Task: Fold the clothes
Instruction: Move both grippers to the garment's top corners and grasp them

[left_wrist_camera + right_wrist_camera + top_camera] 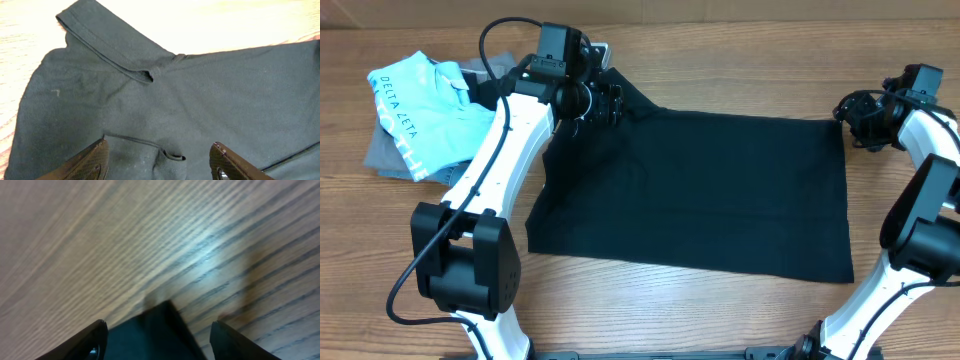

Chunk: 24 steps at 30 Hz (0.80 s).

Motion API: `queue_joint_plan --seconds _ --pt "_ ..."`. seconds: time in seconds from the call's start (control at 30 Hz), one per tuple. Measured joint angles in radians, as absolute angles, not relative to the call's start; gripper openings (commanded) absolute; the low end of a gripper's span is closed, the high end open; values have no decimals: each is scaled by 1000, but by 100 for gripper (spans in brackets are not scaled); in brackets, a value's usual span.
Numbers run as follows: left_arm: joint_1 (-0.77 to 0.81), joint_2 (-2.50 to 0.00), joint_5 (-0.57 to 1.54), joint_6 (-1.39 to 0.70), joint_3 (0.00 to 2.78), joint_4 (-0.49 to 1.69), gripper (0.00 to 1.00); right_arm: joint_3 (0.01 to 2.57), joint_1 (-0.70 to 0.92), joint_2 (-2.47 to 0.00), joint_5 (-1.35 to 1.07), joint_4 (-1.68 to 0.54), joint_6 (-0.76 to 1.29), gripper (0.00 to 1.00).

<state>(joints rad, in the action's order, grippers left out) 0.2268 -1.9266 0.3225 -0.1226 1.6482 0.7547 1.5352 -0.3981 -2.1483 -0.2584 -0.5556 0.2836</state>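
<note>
Tabletop [720,60]: wood, carrying every item.

Garment [720,190]: black, lying flat across the middle of the tabletop as a rough rectangle. Its far edge runs from one arm to the other. Judged to be spread this way so the far edge can be taken at both ends and folded over.

Left arm [505,150]: reaches from the near left side to the garment's far-left corner, wrist pitched down over the cloth.

Right arm [920,200]: bends up from the near right side to the far-right corner, wrist low over the wood.

Blue shirt [420,110]: crumpled on the grey garments [385,155] at far left, outside the left arm. Judged set aside, not in work.

Sleeve [100,45]: juts past the far-left corner onto bare wood.

Left jaws: standing wide apart well above the cloth, a small wrinkle between them, nothing gripped.

Right jaws: standing wide apart, straddling the garment's corner, which lies loose on the wood.
</note>
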Motion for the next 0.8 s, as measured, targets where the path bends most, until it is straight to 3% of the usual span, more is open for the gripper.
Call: queue_joint_plan --seconds 0.17,0.33,0.5,0.8 --pt "227 -1927 323 -123 1648 756 68 1536 -389 -2175 -227 -564 270 55" --pt "227 -1927 323 -122 1648 756 68 1545 -373 -2184 -212 -582 257 23" --pt "227 -1927 323 -120 1648 757 68 1545 -371 -2188 -205 -600 242 4" --pt "227 -1927 323 -117 1648 770 68 1546 -371 -2189 -206 -614 238 4"
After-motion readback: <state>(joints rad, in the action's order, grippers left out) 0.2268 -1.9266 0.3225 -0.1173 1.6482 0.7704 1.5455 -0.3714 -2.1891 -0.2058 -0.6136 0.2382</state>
